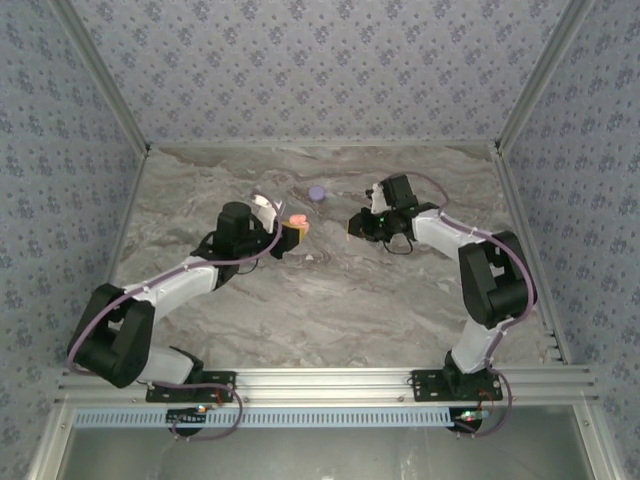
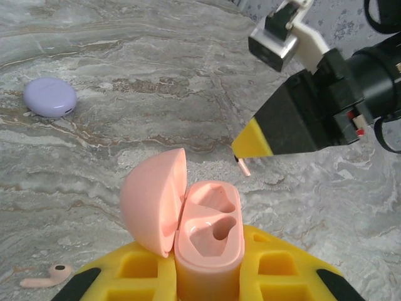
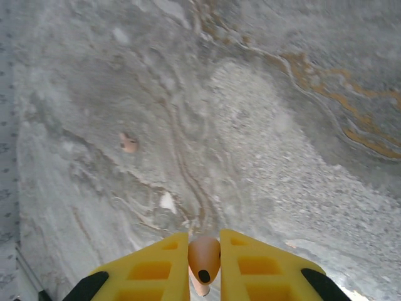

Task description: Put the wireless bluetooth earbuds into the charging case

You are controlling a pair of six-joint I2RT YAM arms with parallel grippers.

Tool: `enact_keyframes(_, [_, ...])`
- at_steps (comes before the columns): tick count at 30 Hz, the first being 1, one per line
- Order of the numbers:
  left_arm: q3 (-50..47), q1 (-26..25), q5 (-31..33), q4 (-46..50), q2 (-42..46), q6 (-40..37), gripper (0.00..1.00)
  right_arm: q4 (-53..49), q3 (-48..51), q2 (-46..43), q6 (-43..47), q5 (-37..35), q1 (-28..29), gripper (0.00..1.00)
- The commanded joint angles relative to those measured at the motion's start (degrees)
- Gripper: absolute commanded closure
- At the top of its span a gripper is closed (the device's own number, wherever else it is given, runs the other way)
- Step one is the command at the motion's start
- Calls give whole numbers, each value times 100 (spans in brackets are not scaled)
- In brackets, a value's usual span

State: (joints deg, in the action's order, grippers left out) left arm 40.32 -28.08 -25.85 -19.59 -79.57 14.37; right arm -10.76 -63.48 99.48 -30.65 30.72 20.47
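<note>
Gripping empty open case (image 2: 207, 248) in left fingers (image 2: 260, 248), pinches one earbud (image 3: 203, 254) in right fingers (image 3: 172, 254); leaves another earbud (image 2: 50, 276) on bench (image 2: 188, 94), lower left.

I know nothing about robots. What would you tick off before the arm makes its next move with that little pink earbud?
1. Pink case clamped in the left gripper: ok.
2. Lid open: ok.
3. Both sockets look empty: ok.
4. Earbud pinched in the right gripper: ok.
5. Earbud lined up over a socket: not ok. It hangs off to one side, apart from the case.
6. Earbud turned to fit the socket's shape: cannot tell.
</note>
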Motion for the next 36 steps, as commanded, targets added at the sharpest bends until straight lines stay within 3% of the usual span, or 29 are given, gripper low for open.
enact_keyframes(1, [-25, -62, 97, -362, -62, 181, 90, 247, 64, -352, -97, 281, -44, 83])
enact_keyframes(18, [-90, -131, -246, -1392, -274, 729, 90, 899, -215, -1107, -492, 693, 230, 82])
enact_keyframes(36, [-165, -285, -914, -2683, -433, 950, 90, 1173, -692, -1465, -357, 462, 714, 82])
